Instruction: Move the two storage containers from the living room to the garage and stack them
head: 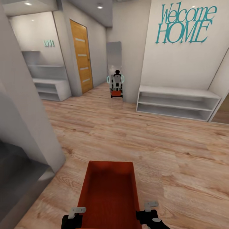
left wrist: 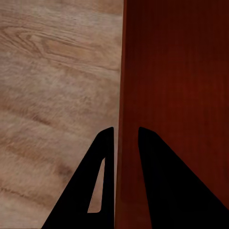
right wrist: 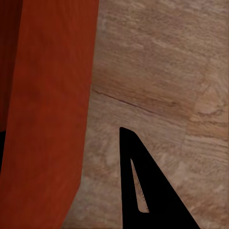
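Tub [head: 109, 190] of orange-red plastic rides between the two end effectors, low in front of the robot and above the wood-plank floor [head: 178, 159] of a hallway; a grey shelf unit [head: 178, 103] under teal wall lettering and an orange door [head: 81, 57] lie well ahead, so this is transit, not yet the garage. The left end effector [left wrist: 126, 138] is narrow, its dark fingers straddling the tub's left wall, one inside and one outside. The right end effector [head: 151, 211] sits at the right wall; its wrist view shows one finger [right wrist: 143, 186] standing apart from the tub's outer face, so I cannot tell whether it grips. Judged by its look, the tub is light, empty and fairly stiff, though thin flared walls may flex and the smooth outer faces may slip. The rim of the long walls seems the best hold, both sides at matching positions, so the tub stays level.
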### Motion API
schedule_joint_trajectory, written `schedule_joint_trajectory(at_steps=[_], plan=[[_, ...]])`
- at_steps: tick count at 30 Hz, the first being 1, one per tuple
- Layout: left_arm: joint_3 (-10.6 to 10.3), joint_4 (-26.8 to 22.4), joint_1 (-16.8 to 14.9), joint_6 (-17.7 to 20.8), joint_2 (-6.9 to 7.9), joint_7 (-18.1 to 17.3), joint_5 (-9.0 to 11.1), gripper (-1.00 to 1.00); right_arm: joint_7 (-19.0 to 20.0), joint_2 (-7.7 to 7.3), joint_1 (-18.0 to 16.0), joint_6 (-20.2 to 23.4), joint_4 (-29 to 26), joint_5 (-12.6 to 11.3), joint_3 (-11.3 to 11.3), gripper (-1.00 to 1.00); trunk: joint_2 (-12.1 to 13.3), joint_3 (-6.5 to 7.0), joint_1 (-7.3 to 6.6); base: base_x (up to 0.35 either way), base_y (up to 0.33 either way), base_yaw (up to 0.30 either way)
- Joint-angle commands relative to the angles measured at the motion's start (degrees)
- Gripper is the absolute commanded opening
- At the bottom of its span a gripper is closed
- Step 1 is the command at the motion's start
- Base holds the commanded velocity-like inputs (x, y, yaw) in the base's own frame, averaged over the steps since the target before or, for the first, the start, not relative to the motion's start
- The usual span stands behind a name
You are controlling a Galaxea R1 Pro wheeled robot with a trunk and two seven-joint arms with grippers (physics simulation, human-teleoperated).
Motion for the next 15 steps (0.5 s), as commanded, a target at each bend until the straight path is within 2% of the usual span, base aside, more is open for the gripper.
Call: schedule_joint_trajectory(at_steps=[1,15], plan=[[0.5,0.0,0.0,-0.2,0.04,0.9,0.0,-1.0,-0.6,-0.03,0.0,-0.1,0.1,0.2,0.3,-1.0,0.0,-0.05,0.03,0.344,-0.005,0.009],[0.5,0.0,0.0,-0.2,0.04,0.9,0.0,-1.0,-0.6,-0.03,0.0,-0.1,0.1,0.2,0.3,-1.0,0.0,-0.05,0.03,0.344,-0.031,0.001]])
